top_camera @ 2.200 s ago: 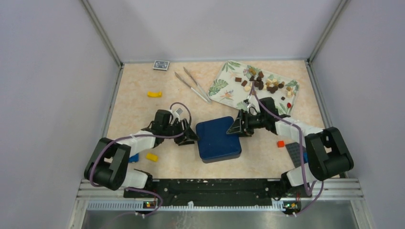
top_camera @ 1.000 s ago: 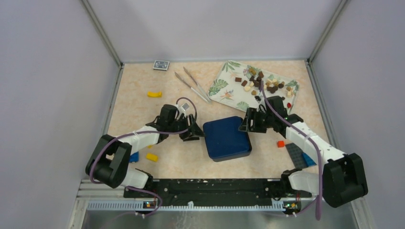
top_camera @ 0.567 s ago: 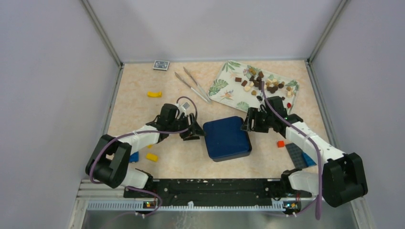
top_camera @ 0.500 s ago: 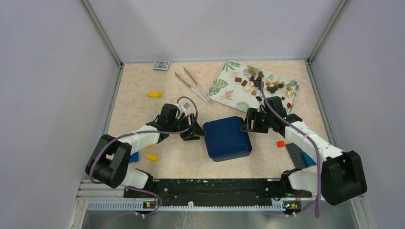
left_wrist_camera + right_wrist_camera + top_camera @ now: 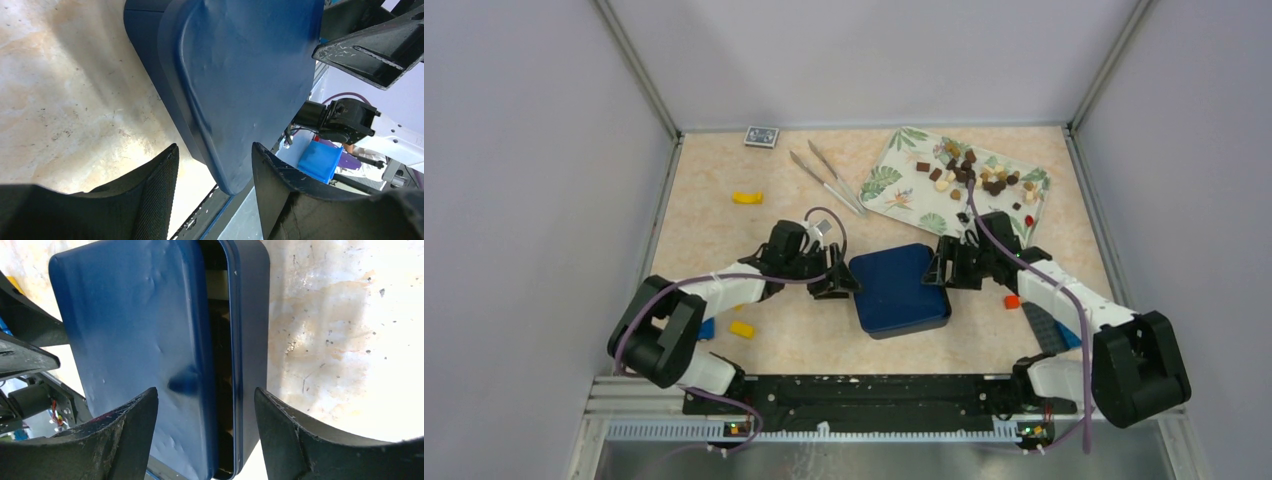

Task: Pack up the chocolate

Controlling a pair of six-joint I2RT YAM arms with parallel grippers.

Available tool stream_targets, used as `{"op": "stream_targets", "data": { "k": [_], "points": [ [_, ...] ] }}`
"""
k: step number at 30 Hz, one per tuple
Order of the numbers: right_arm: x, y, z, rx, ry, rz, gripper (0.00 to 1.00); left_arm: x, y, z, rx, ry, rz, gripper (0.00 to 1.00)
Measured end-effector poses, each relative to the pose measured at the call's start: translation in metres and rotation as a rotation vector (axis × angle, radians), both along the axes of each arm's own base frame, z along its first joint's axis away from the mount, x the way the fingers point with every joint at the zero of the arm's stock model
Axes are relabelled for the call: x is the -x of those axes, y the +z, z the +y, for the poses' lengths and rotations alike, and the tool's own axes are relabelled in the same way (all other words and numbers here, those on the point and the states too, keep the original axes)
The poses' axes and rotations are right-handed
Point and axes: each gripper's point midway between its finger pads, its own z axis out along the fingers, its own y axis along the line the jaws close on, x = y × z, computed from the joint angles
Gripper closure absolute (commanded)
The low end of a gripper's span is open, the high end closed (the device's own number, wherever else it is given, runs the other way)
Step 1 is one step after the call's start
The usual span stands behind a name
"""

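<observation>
The chocolate (image 5: 980, 176) lies as a heap of small brown and cream pieces on the floral tray (image 5: 894, 185) at the back right. A dark blue lidded box (image 5: 899, 290) sits mid-table between my arms. My left gripper (image 5: 841, 282) is open at the box's left side, with a box corner (image 5: 240, 75) reaching between its spread jaws (image 5: 214, 147). On the box's right side my right gripper (image 5: 938, 270) is open too. Its jaws (image 5: 205, 390) straddle the box edge, where the lid (image 5: 135, 315) stands slightly ajar over a dark gap.
Metal tongs (image 5: 827, 178) and a card deck (image 5: 762, 137) lie at the back. Yellow bricks (image 5: 746, 197) (image 5: 742, 328) and a blue brick (image 5: 705, 328) are on the left. An orange brick (image 5: 1012, 301) and a grey baseplate (image 5: 1046, 322) lie on the right.
The left gripper has slid right, up to the box's left side. The right gripper has dropped slightly toward the near edge and its jaws have widened. The box has stayed put over the last second.
</observation>
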Motion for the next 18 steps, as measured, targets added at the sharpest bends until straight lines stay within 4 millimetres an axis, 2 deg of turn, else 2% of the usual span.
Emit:
{"op": "stream_targets", "data": {
  "k": [4, 13, 18],
  "points": [
    [0.002, -0.002, 0.004, -0.03, 0.002, 0.009, 0.31, 0.002, -0.002, -0.006, -0.003, -0.019, 0.006, 0.4],
    [0.007, -0.002, 0.012, -0.092, 0.013, 0.019, 0.31, -0.001, 0.008, -0.021, 0.023, -0.051, -0.032, 0.4],
    [0.008, -0.004, 0.015, -0.123, 0.003, 0.025, 0.31, -0.001, 0.003, -0.022, 0.016, -0.053, -0.02, 0.41]
  ]
}}
